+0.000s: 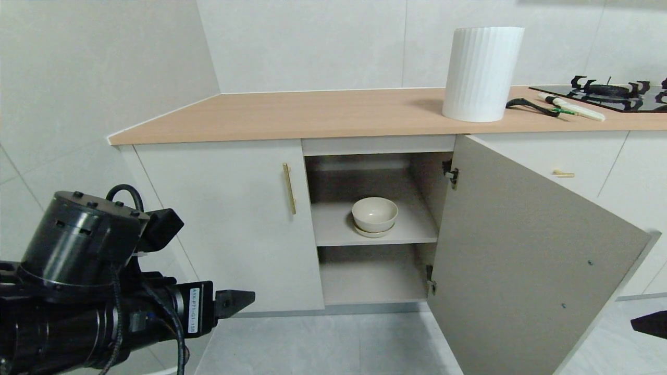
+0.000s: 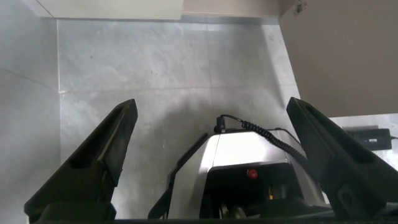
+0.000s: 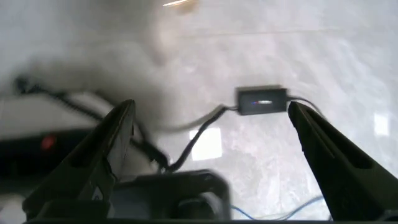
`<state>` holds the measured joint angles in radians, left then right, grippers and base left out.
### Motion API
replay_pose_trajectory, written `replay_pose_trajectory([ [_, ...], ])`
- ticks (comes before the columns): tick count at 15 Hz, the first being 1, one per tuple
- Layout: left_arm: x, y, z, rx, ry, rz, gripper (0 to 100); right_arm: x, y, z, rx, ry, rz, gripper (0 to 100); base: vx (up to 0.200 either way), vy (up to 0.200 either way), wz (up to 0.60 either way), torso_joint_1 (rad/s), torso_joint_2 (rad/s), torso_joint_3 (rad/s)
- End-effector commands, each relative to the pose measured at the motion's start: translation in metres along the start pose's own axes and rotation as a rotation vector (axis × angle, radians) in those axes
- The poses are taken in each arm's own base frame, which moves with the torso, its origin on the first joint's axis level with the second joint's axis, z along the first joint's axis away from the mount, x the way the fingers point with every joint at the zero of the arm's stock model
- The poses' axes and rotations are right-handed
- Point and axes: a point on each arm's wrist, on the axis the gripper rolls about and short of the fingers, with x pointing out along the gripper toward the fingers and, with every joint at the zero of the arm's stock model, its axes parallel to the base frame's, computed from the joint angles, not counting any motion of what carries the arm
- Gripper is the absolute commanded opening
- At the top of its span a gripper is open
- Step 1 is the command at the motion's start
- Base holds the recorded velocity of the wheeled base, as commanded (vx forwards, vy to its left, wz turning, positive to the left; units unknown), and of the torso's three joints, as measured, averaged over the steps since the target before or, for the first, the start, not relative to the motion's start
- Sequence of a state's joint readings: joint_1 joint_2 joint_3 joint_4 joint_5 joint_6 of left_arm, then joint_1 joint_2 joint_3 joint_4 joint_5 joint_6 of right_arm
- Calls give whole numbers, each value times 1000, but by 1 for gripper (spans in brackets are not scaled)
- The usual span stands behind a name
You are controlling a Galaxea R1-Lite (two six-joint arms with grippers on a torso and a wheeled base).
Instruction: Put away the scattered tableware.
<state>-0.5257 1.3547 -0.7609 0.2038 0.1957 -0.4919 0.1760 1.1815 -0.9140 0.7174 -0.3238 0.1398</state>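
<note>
Left pincer and right pincer, both spread wide and empty, low before cabinet; bowl on its upper shelf; risk: a careless reach may clip its open door.

A kitchen is shown. A wood-look counter is fitted along a tiled wall, w/ a gas hob set into the counter's right end. Cupboards are built in under the counter. One door is swung open, and a bowl is kept inside.
</note>
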Motion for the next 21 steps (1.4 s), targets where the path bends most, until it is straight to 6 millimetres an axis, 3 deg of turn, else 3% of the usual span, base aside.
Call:
replay_pose_trajectory([
  [1,1,0,0,0,2,2,100,4,-14,4,44,-5,-64,100,0,0,0,0,0,0],
  [3,1,0,0,0,3,0,100,10,-22,8,76,-9,-99,100,0,0,0,0,0,0],
  [7,1,0,0,0,3,0,100,42,-32,28,176,-50,-151,100,0,0,0,0,0,0],
  [12,1,0,-1,1,5,1,100,72,-31,37,194,-65,-159,100,0,0,0,0,0,0],
  [17,0,0,-1,1,4,-1,100,81,-15,35,157,-88,-112,100,0,0,0,0,0,0],
  [21,0,0,-1,1,3,1,100,89,11,35,156,-118,-34,100,0,0,0,0,0,0],
])
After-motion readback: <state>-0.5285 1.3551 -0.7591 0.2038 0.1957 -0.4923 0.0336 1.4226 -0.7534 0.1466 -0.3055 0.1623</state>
